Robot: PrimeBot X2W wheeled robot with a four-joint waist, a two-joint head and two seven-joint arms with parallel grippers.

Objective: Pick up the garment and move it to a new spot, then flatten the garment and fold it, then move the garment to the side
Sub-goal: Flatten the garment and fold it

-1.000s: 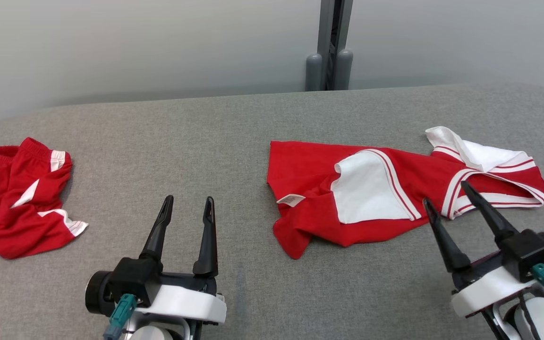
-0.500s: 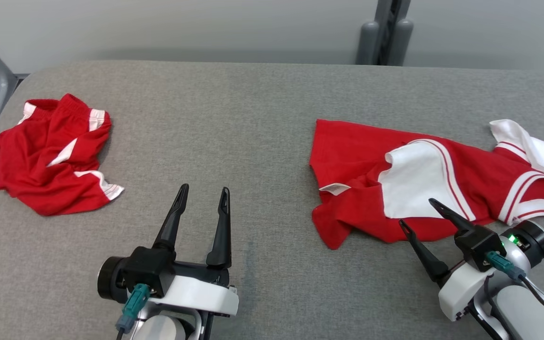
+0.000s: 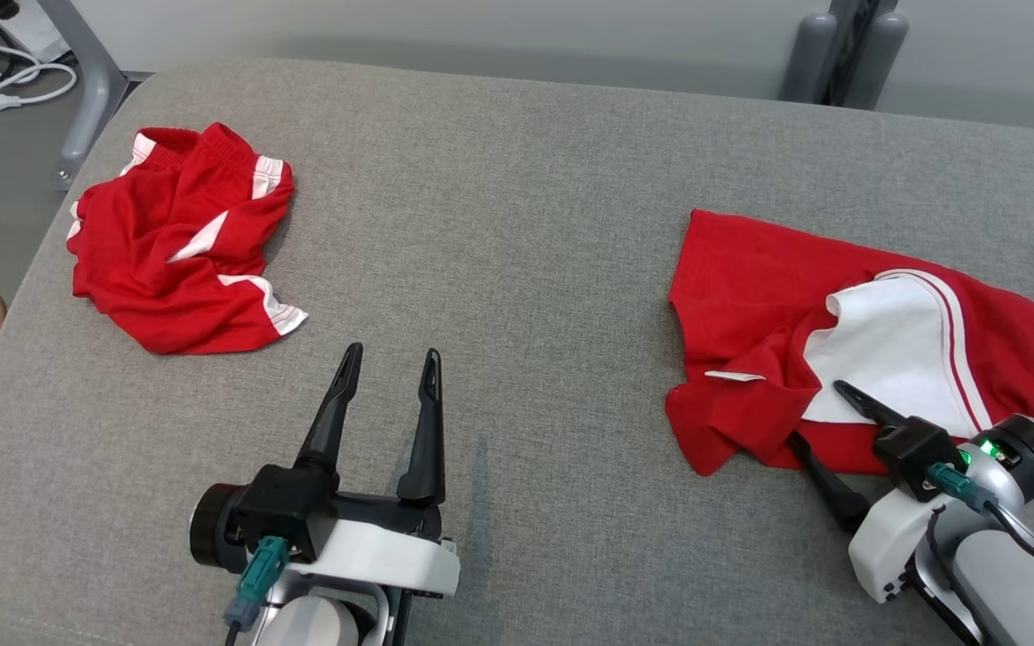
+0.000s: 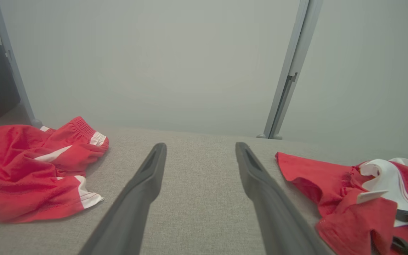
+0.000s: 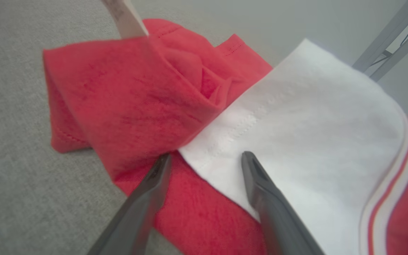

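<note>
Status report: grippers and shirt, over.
Both open, empty. Right gripper at shirt, near edge; left gripper over table. Shirt crumpled. Red shorts far left, clear.

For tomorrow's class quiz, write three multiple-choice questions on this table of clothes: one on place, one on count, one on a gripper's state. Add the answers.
1. Where on the grey padded table do the red shorts lie?
A. left end
B. middle
C. right end

2. How many garments lie on it?
A. one
B. two
C. four

3. At the red-and-white shirt, the right gripper is:
A. shut on cloth
B. shut on nothing
C. open

Answers:
1 A, the shorts sit by the table's left edge.
2 B, the shorts plus the shirt.
3 C, its fingers stand apart over the shirt's near edge.
</note>
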